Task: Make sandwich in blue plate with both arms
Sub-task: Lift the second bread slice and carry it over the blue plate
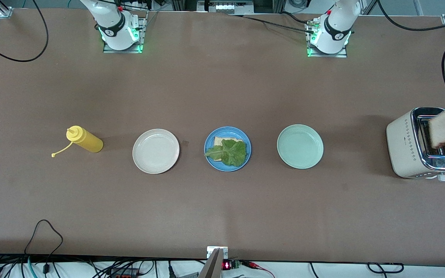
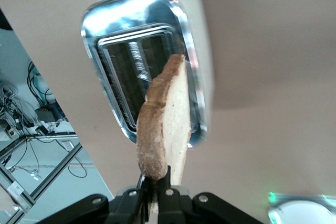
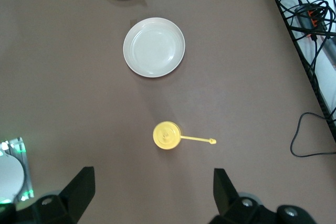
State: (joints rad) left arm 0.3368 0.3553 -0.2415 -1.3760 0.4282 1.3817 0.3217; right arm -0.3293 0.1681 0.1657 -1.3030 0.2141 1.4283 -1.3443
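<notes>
Holding a bread slice (image 2: 167,121) by its upper edge, your left gripper (image 2: 155,192) has its fingers pinched tight on it, directly over the toaster (image 1: 404,144).

- Bread slice: light brown, darker crust, carried on edge above the toaster's chrome slots, clear of them.
- Toaster: cream body, chrome top, standing at the left arm's end of the table.
- Left arm: you see only its base (image 1: 332,33) and the gripper at the edge of the front view; the rest is out of shot.
- Right gripper (image 3: 152,192): fingers spread wide, nothing between them, hanging high over the table above the yellow squeeze bottle (image 3: 166,135). This arm is moving.
- Blue plate (image 1: 227,148): round, shallow, raised rim, at mid-table. On it lies one bread slice (image 1: 219,143) with a ruffled green lettuce leaf (image 1: 230,153) on top; no upper slice.
- Cream-white plate (image 1: 155,151): beside the blue plate, toward the right arm's end.
- Mint-green plate (image 1: 300,146): beside the blue plate, toward the left arm's end, between it and the toaster.
- Yellow squeeze bottle: standing on the table, nearest the right arm's end, cap tethered.
</notes>
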